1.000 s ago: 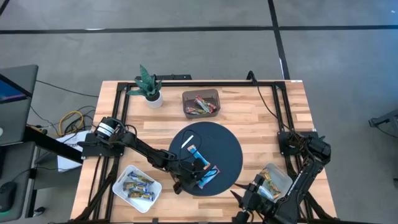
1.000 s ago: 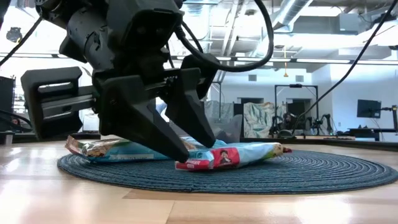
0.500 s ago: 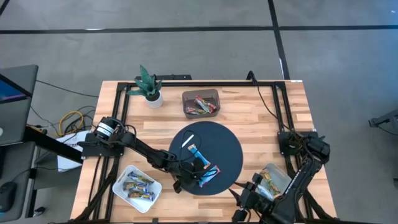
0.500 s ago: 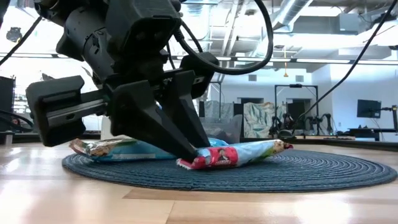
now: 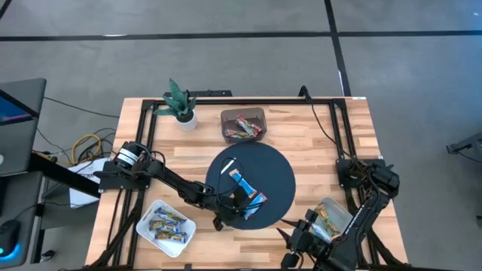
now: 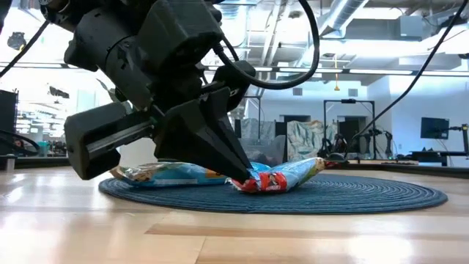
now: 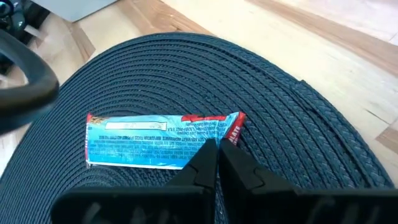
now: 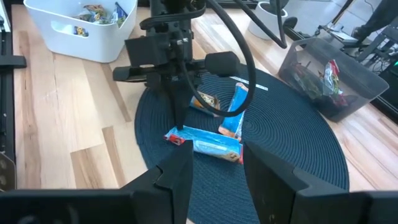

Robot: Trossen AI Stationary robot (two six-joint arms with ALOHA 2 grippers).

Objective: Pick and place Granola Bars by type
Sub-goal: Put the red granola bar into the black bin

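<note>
A round dark mat [image 5: 275,177] lies mid-table. On it are a blue-white granola bar with red ends [image 5: 254,202], a second blue bar [image 5: 239,181] and an orange-brown bar [image 8: 205,99]. A thin white stick [image 5: 228,167] lies beside them. My left gripper [image 6: 244,176] is down on the mat, shut on the red-ended bar [image 7: 143,142]. My right gripper [image 8: 216,163] hangs open near the table's near edge, right of the mat, with nothing between its fingers. My left gripper pinches the bar at its red end [image 7: 229,132] between its two fingertips [image 6: 238,170]. The fingers slant down from the table's left. The pinched end is crumpled up off the mat, while the rest of the bar [image 6: 297,172] lies on the mat.
A white bin [image 5: 154,235] with bars stands at the near left. A clear box [image 5: 242,114] with red bars is at the far middle, and another clear container [image 5: 335,218] at the near right. A potted plant [image 5: 181,105] stands far left.
My left gripper has shut on the red end of the blue-white bar and moved a little sideways. The bar has slid a little toward the table's far edge, and its pinched end has bunched up.
</note>
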